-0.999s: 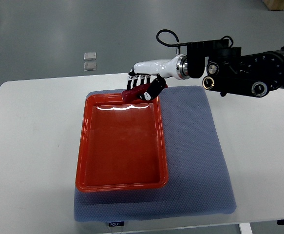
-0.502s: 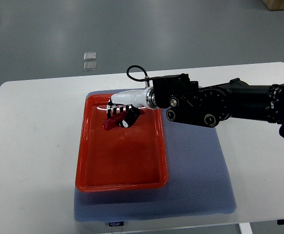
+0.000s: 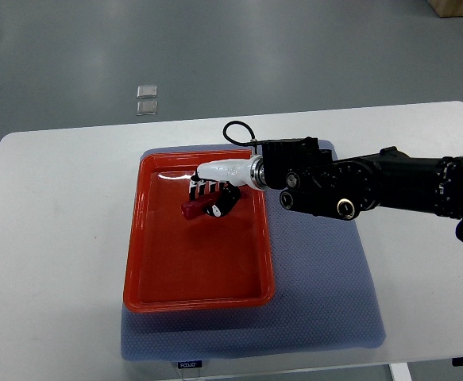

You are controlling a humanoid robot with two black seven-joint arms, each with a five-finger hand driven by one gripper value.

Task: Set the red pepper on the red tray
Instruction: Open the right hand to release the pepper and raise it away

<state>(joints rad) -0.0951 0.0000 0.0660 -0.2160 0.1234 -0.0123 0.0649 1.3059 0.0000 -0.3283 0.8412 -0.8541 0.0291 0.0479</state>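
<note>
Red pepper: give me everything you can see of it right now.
The red pepper is a small, dark red, elongated piece, glossy like plastic. Only its left end shows; the rest is covered by the right hand, whose white and black fingers are curled around it. It lies roughly level, pointing left, over the upper middle of the red tray. Whether it touches the tray floor or hangs just above it cannot be told from this view.

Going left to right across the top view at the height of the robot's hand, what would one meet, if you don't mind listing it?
Bare white table top → red plastic tray → dark red pepper → white-and-black right hand → black robot wrist and arm.
</note>
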